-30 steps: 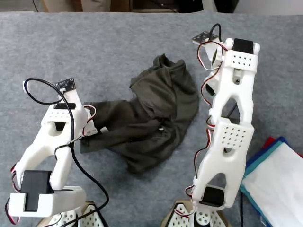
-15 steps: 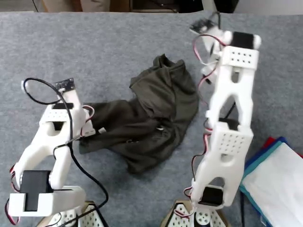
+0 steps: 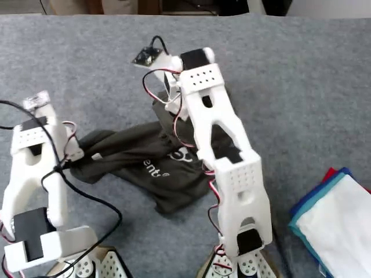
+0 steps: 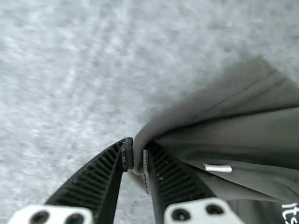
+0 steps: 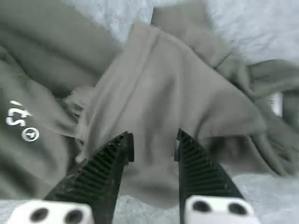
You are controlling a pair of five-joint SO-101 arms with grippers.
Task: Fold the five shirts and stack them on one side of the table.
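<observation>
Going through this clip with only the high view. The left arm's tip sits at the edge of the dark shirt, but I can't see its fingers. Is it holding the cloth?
Observer: Yes. The left wrist view shows the left gripper shut on a bunched edge of the dark shirt.
Operator: And the right one, over the shirt's middle?
Observer: The right gripper is open, its fingers on either side of a raised fold. I cannot tell whether they touch the cloth.
</observation>
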